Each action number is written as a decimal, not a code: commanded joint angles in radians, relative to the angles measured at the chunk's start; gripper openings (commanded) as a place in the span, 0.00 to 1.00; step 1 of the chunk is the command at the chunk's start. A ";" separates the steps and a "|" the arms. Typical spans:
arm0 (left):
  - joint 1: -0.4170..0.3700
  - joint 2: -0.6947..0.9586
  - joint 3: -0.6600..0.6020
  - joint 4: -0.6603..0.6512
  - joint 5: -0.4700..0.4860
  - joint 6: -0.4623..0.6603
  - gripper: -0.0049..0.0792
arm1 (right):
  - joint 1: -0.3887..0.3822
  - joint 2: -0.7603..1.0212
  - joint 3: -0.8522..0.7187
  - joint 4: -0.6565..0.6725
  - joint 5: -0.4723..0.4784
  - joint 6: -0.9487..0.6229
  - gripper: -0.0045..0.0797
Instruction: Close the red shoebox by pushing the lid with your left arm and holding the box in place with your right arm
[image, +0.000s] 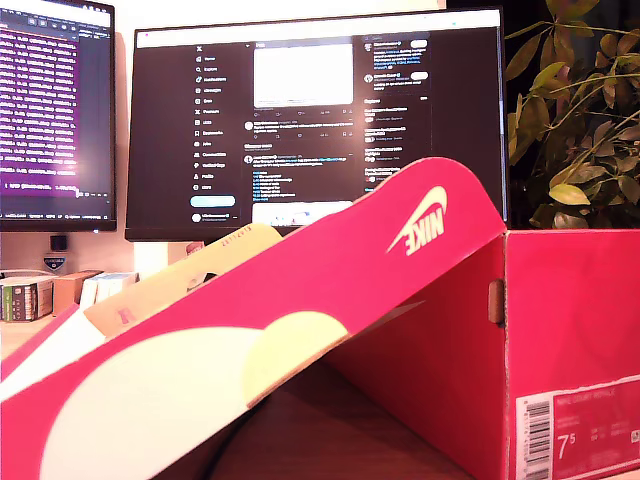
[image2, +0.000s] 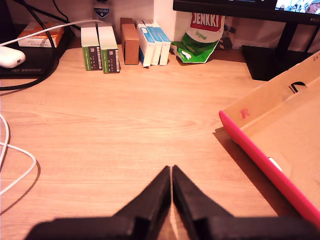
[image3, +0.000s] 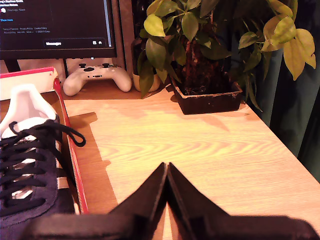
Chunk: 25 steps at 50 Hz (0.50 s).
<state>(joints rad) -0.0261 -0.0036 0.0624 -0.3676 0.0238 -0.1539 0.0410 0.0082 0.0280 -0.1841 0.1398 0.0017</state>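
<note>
The red shoebox (image3: 70, 145) is holding a dark laced sneaker (image3: 25, 165); its lid (image2: 270, 145) is lying open. My first gripper (image2: 171, 172) and my second gripper (image3: 166, 170) are hovering beside them, both pressed closed and empty.

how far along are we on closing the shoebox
Nothing looks done yet: the lid is open, slanting away from the red shoebox, with a dark shoe showing inside. My first gripper is shut over bare desk beside the lid, touching nothing. My second gripper is shut beside the box wall, not bracing it. Both the bracing and the push remain.
</note>
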 joint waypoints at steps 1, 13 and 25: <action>-0.003 -0.008 -0.024 -0.019 -0.001 -0.003 0.04 | 0.003 -0.006 -0.020 0.007 0.001 -0.001 0.04; -0.003 -0.008 -0.024 -0.019 -0.002 -0.003 0.04 | 0.003 -0.006 -0.020 0.007 0.001 -0.001 0.04; -0.003 -0.008 -0.024 -0.014 -0.002 -0.004 0.04 | 0.005 -0.006 -0.020 0.007 -0.005 0.018 0.04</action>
<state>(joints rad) -0.0261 -0.0036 0.0624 -0.3672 0.0242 -0.1539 0.0410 0.0082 0.0280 -0.1841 0.1387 0.0074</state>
